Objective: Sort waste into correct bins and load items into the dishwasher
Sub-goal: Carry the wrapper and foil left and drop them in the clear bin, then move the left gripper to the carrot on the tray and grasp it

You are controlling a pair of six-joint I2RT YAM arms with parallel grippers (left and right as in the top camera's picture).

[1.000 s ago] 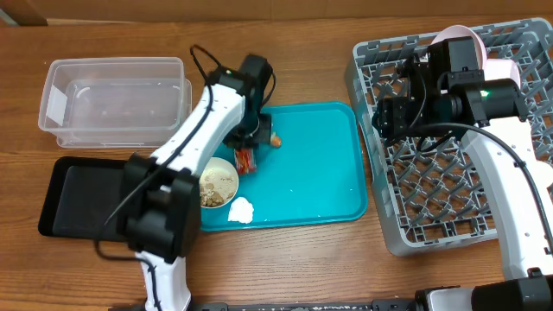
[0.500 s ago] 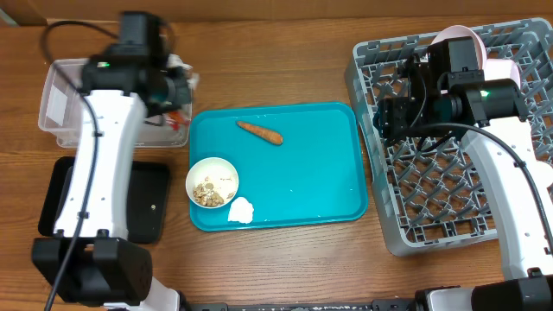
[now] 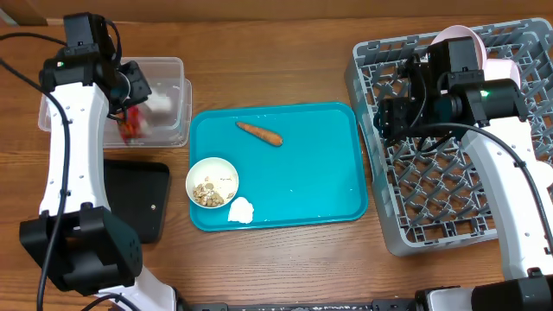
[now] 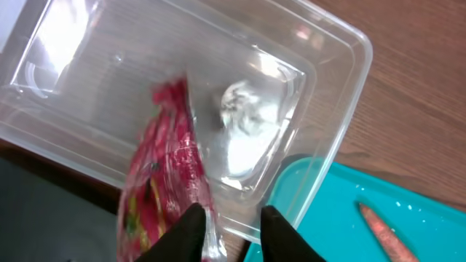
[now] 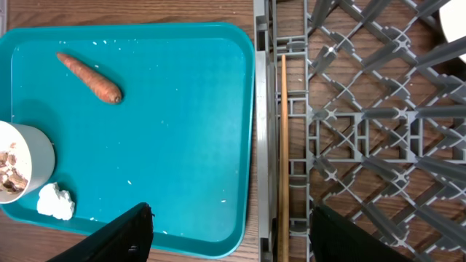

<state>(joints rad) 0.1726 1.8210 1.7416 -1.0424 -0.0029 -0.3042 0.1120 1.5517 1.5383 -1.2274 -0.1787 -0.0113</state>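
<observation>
The red snack wrapper (image 4: 164, 191) is seen over the clear tub (image 4: 87, 87) at the bench's far left corner, directly beneath the left hand (image 4: 233, 220), long axis pointed into the tub. It is being released as the left gripper opens.

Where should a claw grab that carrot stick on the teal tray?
Around its middle, straight down from above, fingers across the narrow width: the carrot stick lies flat and slanted on the teal tray, nothing touching it.
</observation>
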